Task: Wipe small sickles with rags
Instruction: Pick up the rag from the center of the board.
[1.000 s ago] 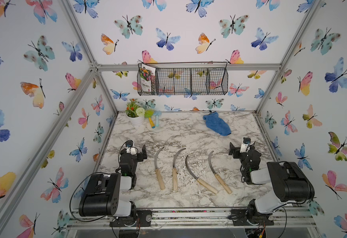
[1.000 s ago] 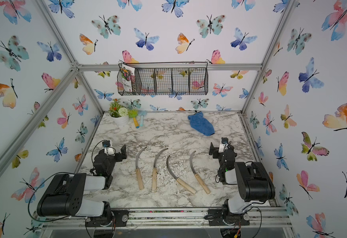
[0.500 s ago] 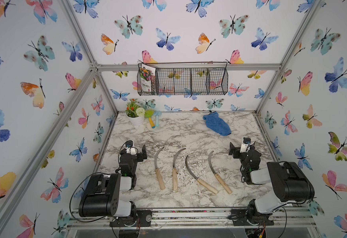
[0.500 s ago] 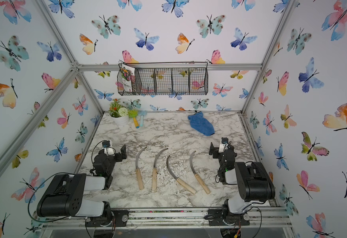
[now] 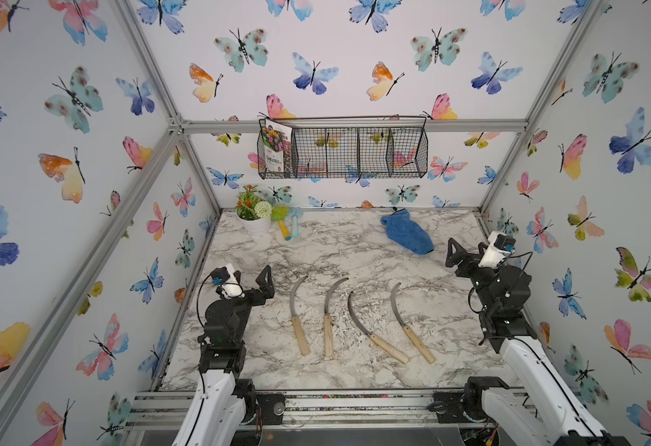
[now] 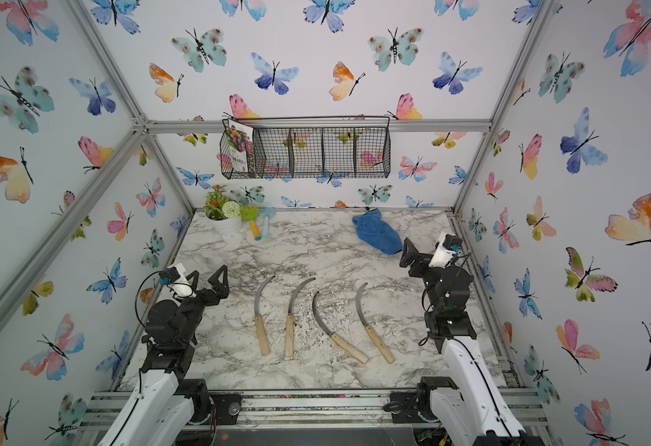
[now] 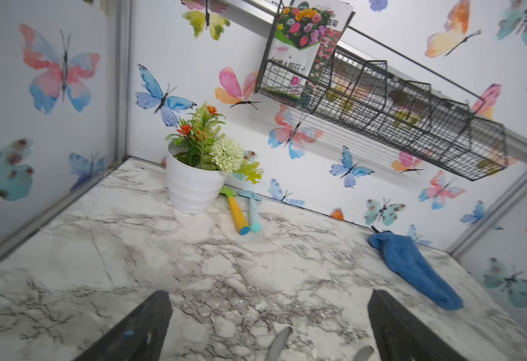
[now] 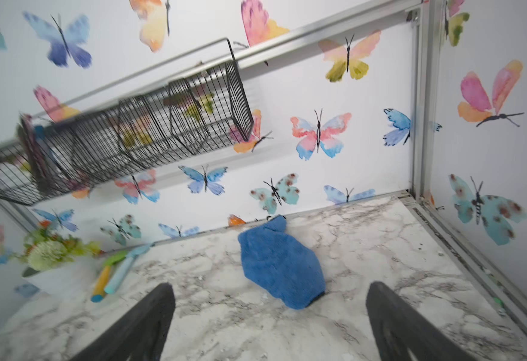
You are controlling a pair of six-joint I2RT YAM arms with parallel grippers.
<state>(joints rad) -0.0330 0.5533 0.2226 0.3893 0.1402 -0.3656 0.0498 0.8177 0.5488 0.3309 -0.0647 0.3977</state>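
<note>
Several small sickles lie side by side on the marble table [image 5: 355,255] near the front, wooden handles toward me; the leftmost [image 5: 299,316] and the rightmost [image 5: 409,324] bound the row. Two blade tips [image 7: 279,343] show in the left wrist view. The blue rag [image 5: 407,236] [image 6: 378,231] lies at the back right, flat on the table. My left gripper [image 5: 250,280] [image 7: 270,295] hovers open left of the sickles, nothing in it. Just in front of the rag [image 8: 281,268], my right gripper [image 5: 468,255] [image 8: 270,287] is open and empty.
A white flower pot [image 5: 256,224] stands at the back left with yellow and light-blue toy tools [image 5: 289,229] beside it. A black wire basket [image 5: 343,152] holding a seed packet hangs on the back wall. Butterfly walls and aluminium posts enclose the table.
</note>
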